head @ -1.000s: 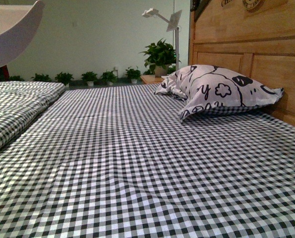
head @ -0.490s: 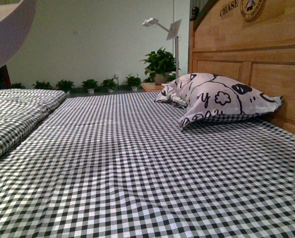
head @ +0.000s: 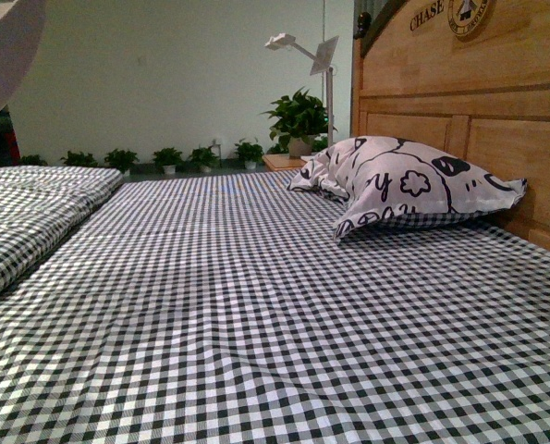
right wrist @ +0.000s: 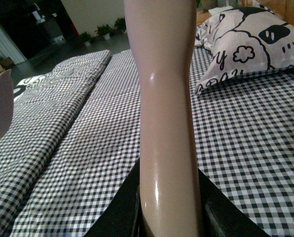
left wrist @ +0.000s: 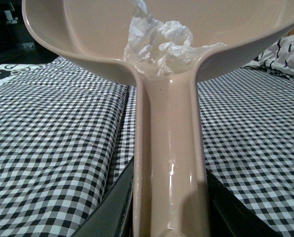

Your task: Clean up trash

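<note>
Beige plastic dustpan gripped by its handle in left gripper, tilted up, likely so white paper trash stays at the scoop's base, above checked bedsheet. Right gripper clenched on a second beige handle, presumably the brush, kept clear of pillow.

Glossy plastic dustpan — crumpled paper trash

Checked bed sheet, printed pillow, wooden headboard, potted plants, pale wall
</note>
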Tool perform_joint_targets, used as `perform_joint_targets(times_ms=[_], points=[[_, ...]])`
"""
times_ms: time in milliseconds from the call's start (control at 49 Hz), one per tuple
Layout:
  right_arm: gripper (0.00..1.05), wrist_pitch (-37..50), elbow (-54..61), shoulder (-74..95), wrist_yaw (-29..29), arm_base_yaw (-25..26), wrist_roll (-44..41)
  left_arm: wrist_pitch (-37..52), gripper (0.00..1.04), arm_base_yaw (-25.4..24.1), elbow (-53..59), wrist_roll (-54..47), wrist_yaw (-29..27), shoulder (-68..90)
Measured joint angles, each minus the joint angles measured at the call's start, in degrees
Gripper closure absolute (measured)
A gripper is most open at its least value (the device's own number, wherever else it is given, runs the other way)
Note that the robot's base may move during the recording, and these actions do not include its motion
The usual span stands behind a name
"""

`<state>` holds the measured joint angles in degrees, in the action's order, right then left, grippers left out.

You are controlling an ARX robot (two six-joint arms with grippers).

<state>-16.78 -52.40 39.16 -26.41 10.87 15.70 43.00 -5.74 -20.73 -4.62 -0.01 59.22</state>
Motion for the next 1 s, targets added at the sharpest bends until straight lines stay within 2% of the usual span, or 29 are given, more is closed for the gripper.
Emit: perform_joint_targets(times_ms=[184, 1000], points=[[0.84, -0.92, 0.52, -0.55, 1.60, -1.05, -0.61, 0.17, 0.78, -0.74, 0.11, 1.40, 0.63, 0.63], [0.84, -0.94, 0.52, -0.57, 1.75, -1.18, -0.96, 0.20, 0.78, -0.81, 0.11, 1.53, 0.66, 0.70]])
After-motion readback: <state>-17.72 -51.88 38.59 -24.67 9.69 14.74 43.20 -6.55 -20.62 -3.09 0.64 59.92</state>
